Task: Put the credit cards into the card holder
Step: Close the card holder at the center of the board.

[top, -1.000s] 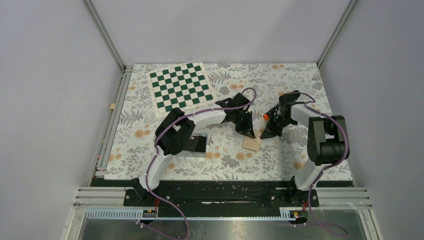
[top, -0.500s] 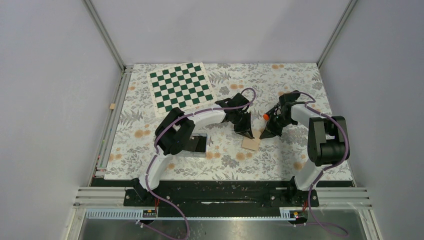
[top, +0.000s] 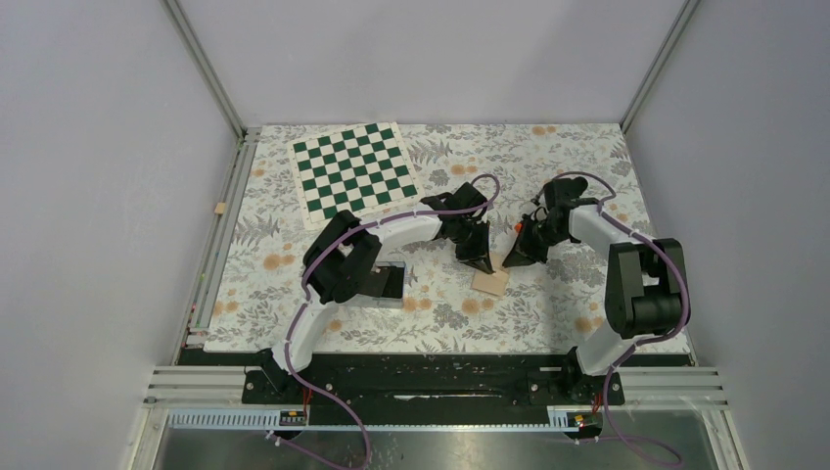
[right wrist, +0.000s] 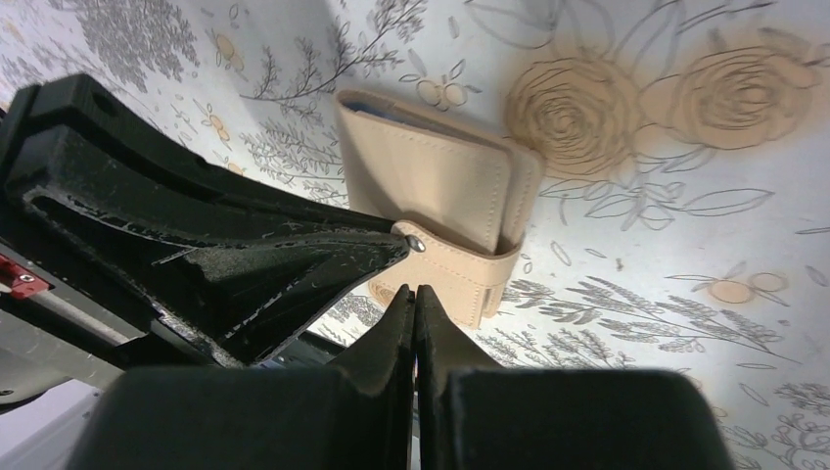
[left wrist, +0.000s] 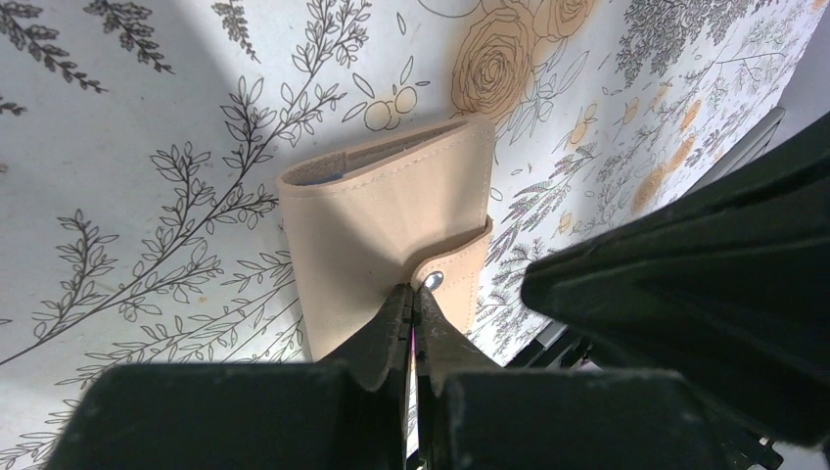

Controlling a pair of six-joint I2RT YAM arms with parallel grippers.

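On the table [top: 558, 304], left gripper [left wrist: 412, 296] and right gripper [right wrist: 413, 294] are set, tightly closed, at the flap of the card holder [left wrist: 391, 211].

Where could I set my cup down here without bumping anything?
Bare cloth: the near strip in front of the card holder, the left side before the chessboard, the far right corner. Crowded: the middle, where the left gripper and right gripper meet at the holder.
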